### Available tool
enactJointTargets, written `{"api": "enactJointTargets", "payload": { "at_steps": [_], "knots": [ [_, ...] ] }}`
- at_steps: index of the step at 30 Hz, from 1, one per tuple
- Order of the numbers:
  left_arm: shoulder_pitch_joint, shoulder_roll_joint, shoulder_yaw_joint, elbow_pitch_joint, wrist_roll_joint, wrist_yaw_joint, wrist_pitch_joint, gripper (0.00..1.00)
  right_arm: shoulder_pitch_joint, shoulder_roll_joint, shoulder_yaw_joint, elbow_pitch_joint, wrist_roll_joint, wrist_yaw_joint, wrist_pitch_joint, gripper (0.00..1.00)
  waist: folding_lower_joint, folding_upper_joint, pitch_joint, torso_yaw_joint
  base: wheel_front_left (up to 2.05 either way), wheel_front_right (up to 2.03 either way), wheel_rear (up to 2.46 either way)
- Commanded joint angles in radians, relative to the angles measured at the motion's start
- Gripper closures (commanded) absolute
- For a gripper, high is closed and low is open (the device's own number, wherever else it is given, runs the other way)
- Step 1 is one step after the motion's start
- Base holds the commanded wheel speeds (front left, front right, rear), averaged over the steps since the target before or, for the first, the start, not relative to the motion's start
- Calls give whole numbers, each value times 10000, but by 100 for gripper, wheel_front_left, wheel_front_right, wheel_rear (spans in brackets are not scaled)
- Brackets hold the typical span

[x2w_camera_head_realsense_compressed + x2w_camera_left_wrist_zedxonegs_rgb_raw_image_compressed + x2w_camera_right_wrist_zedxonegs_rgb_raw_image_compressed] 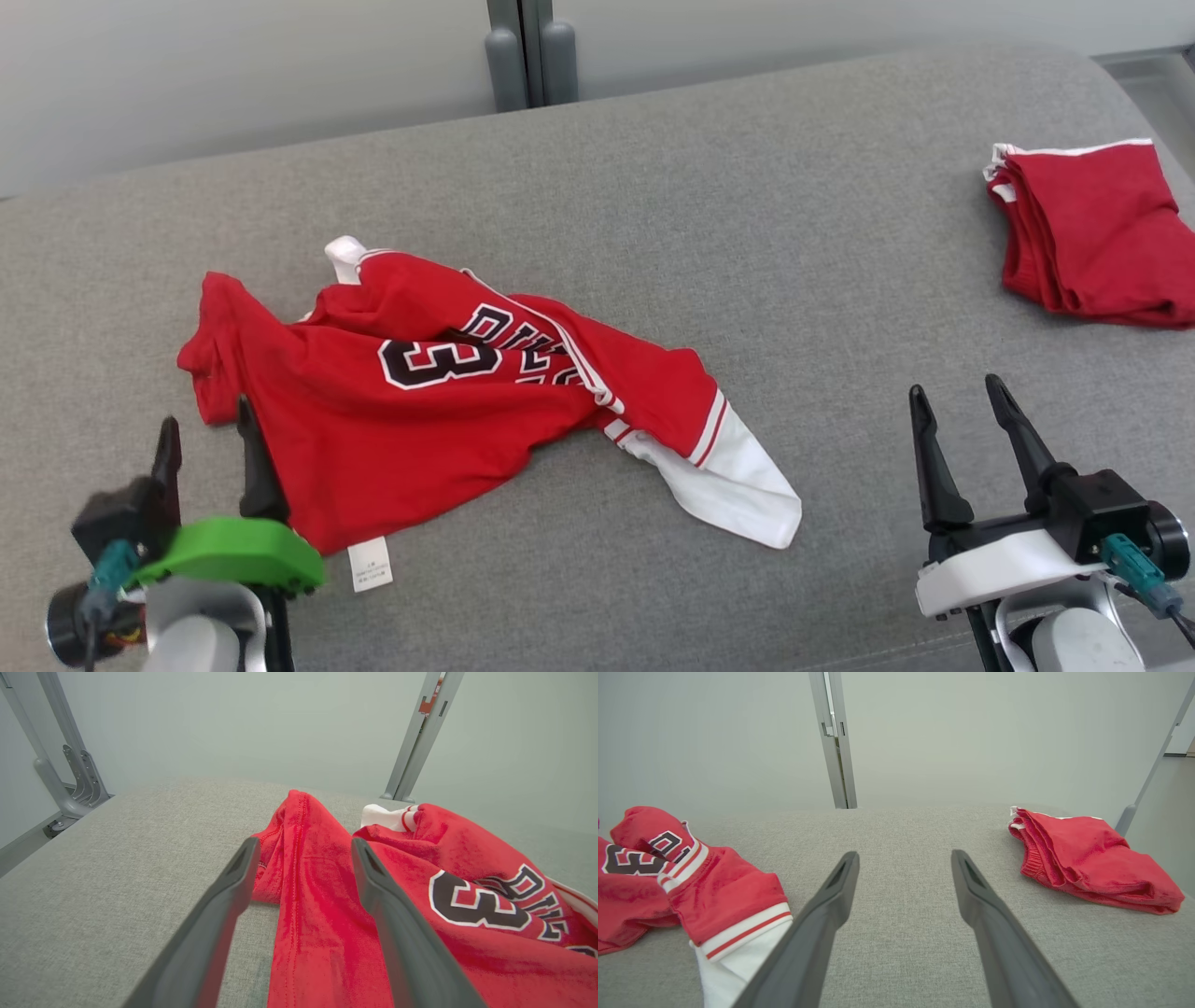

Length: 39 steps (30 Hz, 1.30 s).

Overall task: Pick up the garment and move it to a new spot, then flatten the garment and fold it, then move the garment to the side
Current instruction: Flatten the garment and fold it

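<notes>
The garment (439, 392) is a red jersey with white trim and black lettering, lying crumpled on the grey cushioned surface (747, 233) left of centre. My left gripper (207, 431) is open at the jersey's near-left edge, its right finger over the red cloth. In the left wrist view the open left gripper (303, 847) frames a red fold of the garment (317, 896), nothing pinched. My right gripper (957, 387) stands open over bare cushion at the lower right, well clear of the jersey. The right wrist view shows the open right gripper (903, 856) with the garment (714, 891) to its left.
A folded red garment with white trim (1088, 233) lies at the far right edge, also the folded red garment (1087, 858) in the right wrist view. A grey post (530, 51) rises behind the cushion against a pale wall. The surface's rounded far edge runs along the back.
</notes>
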Motion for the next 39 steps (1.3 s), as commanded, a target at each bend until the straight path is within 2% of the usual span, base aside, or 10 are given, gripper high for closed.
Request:
{"api": "enactJointTargets", "payload": {
  "at_steps": [1,7,18,23,28,39],
  "knots": [
    [535,-137,79,-541,275,-15,-27,0,189,12,-88,-112,-125,-12,-27,0,0,0,-456,204,0,0,0],
    [2446,-835,120,-2236,1514,-284,-27,0,616,28,-309,-99,-276,-14,-27,0,0,0,-823,415,0,0,0],
    [4414,-1820,732,-3202,2993,-1117,-29,0,1810,171,-435,169,-366,-14,-27,0,0,0,-1467,635,0,0,0],
    [4745,-1931,1007,-3251,3414,-1393,-29,0,1978,196,-278,255,-356,-14,-27,0,0,0,-1564,657,0,0,0],
    [4832,-1968,1308,-3228,3622,-1469,-29,0,1895,197,-140,381,-208,-14,-27,0,0,0,-1576,661,0,0,0],
    [4814,-1974,1388,-3186,3371,-1306,-30,0,1898,200,-97,565,-161,-14,-27,0,0,0,-1561,644,0,0,0]
  ]
}}
